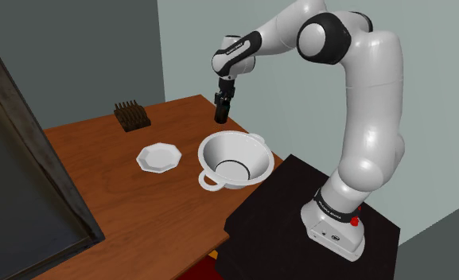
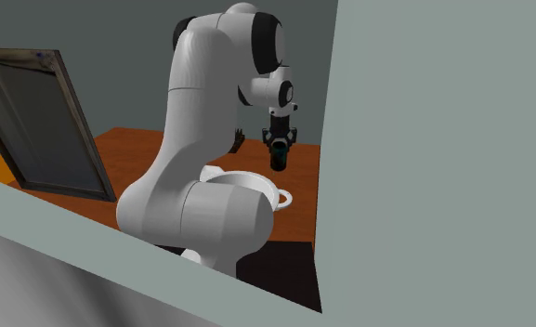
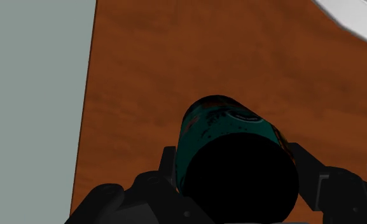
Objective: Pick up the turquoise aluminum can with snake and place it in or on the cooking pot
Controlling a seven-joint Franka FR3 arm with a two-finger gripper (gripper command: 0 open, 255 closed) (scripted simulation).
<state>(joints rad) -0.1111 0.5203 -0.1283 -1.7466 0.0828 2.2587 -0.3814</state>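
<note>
While clasped in the gripper (image 1: 222, 103), the dark teal can (image 3: 221, 124) hangs above the table (image 1: 132, 199) beside the white pot (image 1: 210, 151), seemingly high enough to clear its rim

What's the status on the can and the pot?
End effector shut on dark teal can, held above the table. Can beside white pot, not yet over it. Nothing between them.

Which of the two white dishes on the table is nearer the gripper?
The deep pot with loop handles: the gripper, holding the can, hangs close by its rim. The flat octagonal plate sits further toward the shoulder view's left.
</note>
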